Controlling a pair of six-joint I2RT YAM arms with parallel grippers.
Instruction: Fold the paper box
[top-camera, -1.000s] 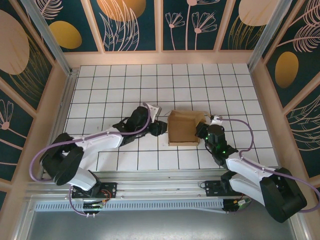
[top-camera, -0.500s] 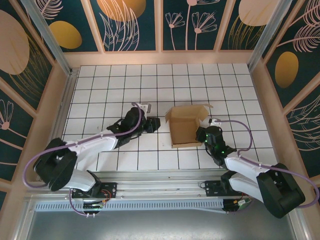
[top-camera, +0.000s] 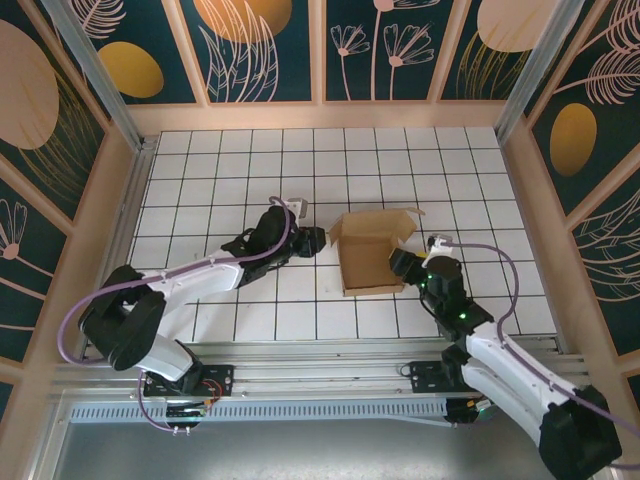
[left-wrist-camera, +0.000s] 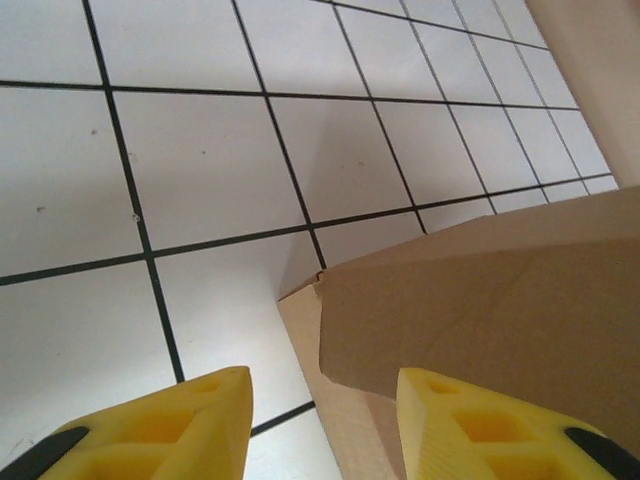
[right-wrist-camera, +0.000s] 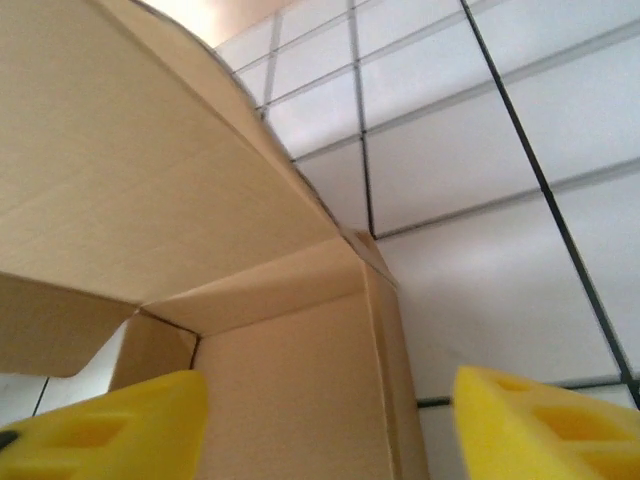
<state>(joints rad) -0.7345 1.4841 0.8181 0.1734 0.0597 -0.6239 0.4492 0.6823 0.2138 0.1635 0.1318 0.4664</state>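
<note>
A white table (top-camera: 400, 160) ruled with a black grid spreads between patterned walls. Two white-and-black arms reach in from its near edge, the left arm (top-camera: 200, 282) stretched low across the tiles and the right arm (top-camera: 500, 355) angled in from the near right corner.

Between them, slightly right of the table's middle, sits the paper box (top-camera: 368, 255). It is plain brown cardboard with its top open, its walls raised and two flaps flaring at the far corners.

The left gripper (top-camera: 312, 241) lies just beside the box's left wall. In the left wrist view its yellow fingers (left-wrist-camera: 180, 425) stand partly apart, with a cardboard corner (left-wrist-camera: 470, 310) beyond the tips and nothing clamped.

The right gripper (top-camera: 400, 263) hovers at the box's right wall. In the right wrist view the gripper (right-wrist-camera: 325, 400) has its jaws spread wide. The wall of the box (right-wrist-camera: 290, 380) rises in the gap, but neither finger presses on it.
</note>
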